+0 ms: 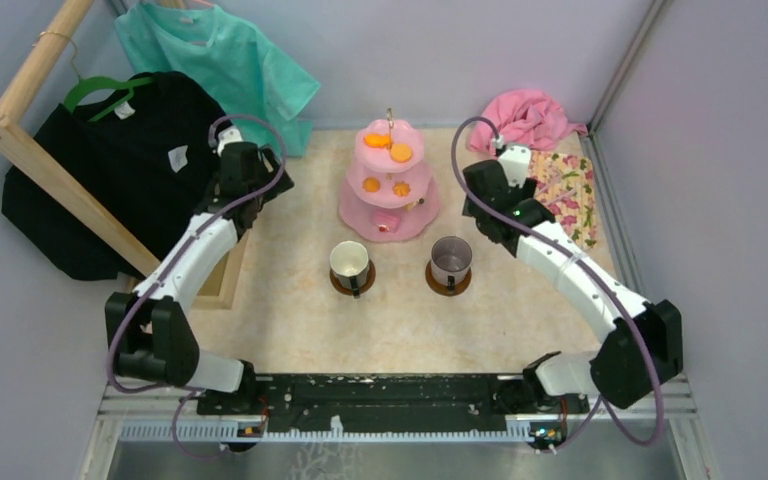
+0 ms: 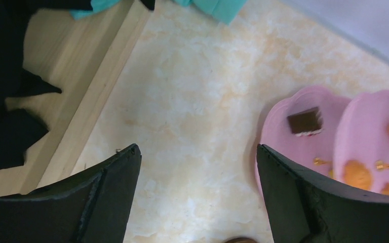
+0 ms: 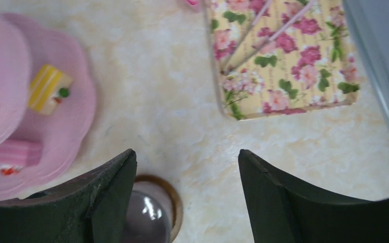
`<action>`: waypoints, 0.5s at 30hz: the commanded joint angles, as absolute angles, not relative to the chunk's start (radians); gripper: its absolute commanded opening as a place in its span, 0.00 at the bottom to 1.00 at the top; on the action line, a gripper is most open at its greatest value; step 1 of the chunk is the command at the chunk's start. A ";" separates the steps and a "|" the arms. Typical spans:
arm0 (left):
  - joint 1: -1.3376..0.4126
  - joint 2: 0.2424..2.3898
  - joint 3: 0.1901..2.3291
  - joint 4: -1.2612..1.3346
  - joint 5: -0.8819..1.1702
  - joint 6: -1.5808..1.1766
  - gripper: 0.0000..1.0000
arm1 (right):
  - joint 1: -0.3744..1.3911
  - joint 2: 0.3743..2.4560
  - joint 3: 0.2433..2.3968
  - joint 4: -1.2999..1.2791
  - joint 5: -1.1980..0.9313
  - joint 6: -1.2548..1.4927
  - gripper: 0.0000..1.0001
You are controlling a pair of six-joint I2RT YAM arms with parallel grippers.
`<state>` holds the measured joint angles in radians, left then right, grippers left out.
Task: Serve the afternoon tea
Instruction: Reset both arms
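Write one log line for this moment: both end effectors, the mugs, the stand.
left end effector: open, empty | right end effector: open, empty | white mug, grey-purple mug: upright on brown saucers | cake stand: behind mugs

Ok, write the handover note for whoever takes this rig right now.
Left gripper: open, empty, over bare table left of the cake stand.
Right gripper: open, empty, over the table between stand and floral mat.
Snacks sit on the stand's tiers; white mug and grey-purple mug each stand on a saucer in front of it.
Done: the spread looks laid out.
Left: likely just retracting both arms.
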<state>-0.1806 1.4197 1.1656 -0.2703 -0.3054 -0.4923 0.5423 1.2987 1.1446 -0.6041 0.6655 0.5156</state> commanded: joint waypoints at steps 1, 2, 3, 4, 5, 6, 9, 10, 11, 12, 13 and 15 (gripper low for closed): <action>-0.176 1.369 0.995 0.004 -0.282 -0.433 0.87 | 0.430 1.358 1.100 -0.451 0.688 0.417 0.77; -0.176 1.358 0.953 0.044 -0.294 -0.429 0.86 | 0.418 1.371 1.086 -0.416 0.712 0.384 0.79; -0.177 1.345 0.921 0.072 -0.307 -0.423 0.86 | 0.408 1.380 1.066 -0.370 0.719 0.336 0.80; -0.179 1.334 0.890 0.094 -0.317 -0.410 0.85 | 0.401 1.385 1.039 -0.317 0.718 0.278 0.81; -0.185 1.324 0.862 0.114 -0.334 -0.396 0.85 | 0.395 1.390 1.020 -0.277 0.724 0.231 0.81; -0.195 1.315 0.836 0.141 -0.375 -0.378 0.85 | 0.376 1.393 1.017 -0.265 0.727 0.228 0.81; -0.233 1.297 0.767 0.206 -0.450 -0.314 0.85 | 0.285 1.380 1.010 -0.269 0.625 0.299 0.80; -0.247 1.294 0.745 0.231 -0.468 -0.287 0.85 | 0.254 1.368 1.003 -0.263 0.585 0.320 0.79; -0.262 1.290 0.718 0.257 -0.484 -0.265 0.85 | 0.223 1.360 0.990 -0.251 0.559 0.337 0.79; -0.277 1.286 0.700 0.281 -0.496 -0.248 0.85 | 0.193 1.352 0.975 -0.242 0.538 0.353 0.80; -0.287 1.284 0.687 0.295 -0.504 -0.237 0.85 | 0.167 1.348 0.966 -0.229 0.522 0.366 0.80; -0.294 1.285 0.674 0.298 -0.509 -0.235 0.85 | 0.140 1.352 0.969 -0.225 0.526 0.384 0.81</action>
